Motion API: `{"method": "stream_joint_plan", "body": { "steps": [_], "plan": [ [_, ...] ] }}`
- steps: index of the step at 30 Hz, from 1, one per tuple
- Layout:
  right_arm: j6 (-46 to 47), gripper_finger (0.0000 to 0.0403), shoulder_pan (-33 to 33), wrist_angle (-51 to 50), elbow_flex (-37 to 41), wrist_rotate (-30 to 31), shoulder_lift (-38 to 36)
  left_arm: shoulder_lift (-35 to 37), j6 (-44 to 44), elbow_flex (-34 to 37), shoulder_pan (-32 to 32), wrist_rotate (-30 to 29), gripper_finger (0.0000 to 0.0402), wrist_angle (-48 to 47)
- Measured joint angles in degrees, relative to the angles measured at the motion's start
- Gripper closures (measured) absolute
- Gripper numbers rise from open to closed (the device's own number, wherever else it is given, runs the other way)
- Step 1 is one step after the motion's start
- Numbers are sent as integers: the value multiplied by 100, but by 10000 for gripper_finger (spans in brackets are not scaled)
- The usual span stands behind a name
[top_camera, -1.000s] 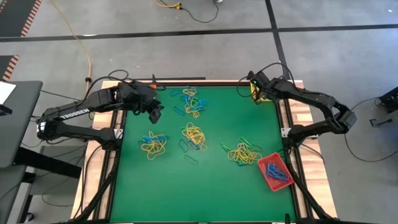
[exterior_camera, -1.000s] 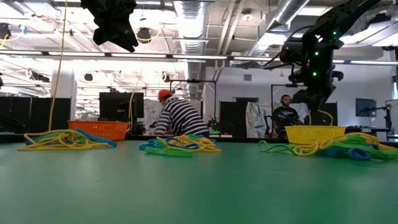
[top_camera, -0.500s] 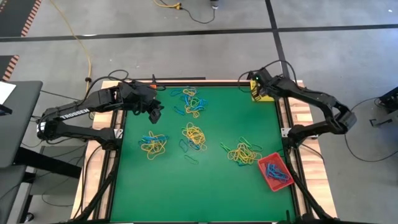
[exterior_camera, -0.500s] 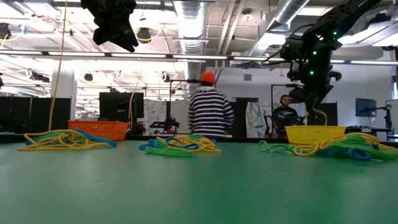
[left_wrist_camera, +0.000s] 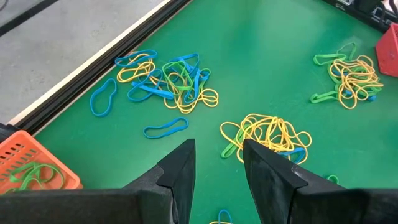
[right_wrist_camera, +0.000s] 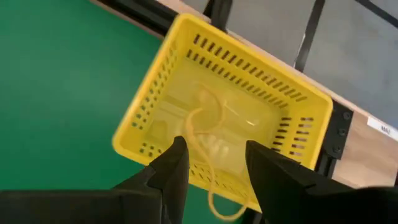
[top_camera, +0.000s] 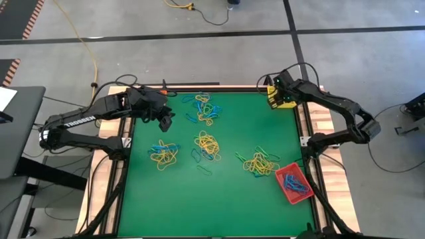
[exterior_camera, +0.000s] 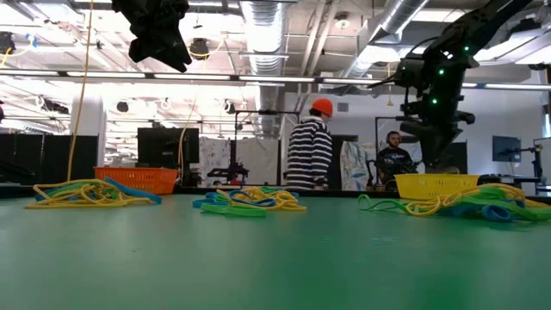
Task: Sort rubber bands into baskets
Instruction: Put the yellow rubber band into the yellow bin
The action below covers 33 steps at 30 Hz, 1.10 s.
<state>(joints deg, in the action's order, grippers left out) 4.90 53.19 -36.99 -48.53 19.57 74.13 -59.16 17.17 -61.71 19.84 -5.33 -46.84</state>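
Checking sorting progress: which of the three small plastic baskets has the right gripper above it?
The yellow plastic basket at the table's far right corner; the right gripper hangs over it, open. The orange basket and red basket sit elsewhere.

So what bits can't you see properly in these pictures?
- Orange plastic basket: cut off by the left wrist view's edge; in the high view the left arm hides it.
- Yellow rubber band hanging at the right gripper: whether the fingers pinch it cannot be told.
- Red plastic basket: the bands inside are too small to count in the high view.
- Left gripper: nothing shows between its fingers.
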Motion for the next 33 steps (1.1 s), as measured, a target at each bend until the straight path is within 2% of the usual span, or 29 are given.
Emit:
{"method": "stream_joint_plan", "body": {
  "steps": [4, 6, 13, 16, 18, 24, 33],
  "plan": [
    [110, 207, -27, 224, 0, 442, 22, 0, 0, 0, 0, -1, 278, 1],
    [168, 207, -44, 279, 0, 348, 22, 0, 2, 0, 0, 1, 278, 1],
    [65, 207, -20, 515, 6, -2049, 17, 0, 0, 0, 0, -1, 278, 1],
    [-45, 207, -328, 655, 7, -2981, 15, 0, 0, 0, 1, 0, 278, 1],
    [-63, 207, -680, 680, 7, -3259, 15, 0, 1, 0, 1, 0, 278, 0],
    [-237, 207, -2182, 1083, 7, -3202, 20, 0, 2, 0, 2, -1, 278, 1],
    [-168, 207, -4129, 2321, 9, -2262, 21, 0, 0, 0, 2, 0, 278, -1]
  ]
}}
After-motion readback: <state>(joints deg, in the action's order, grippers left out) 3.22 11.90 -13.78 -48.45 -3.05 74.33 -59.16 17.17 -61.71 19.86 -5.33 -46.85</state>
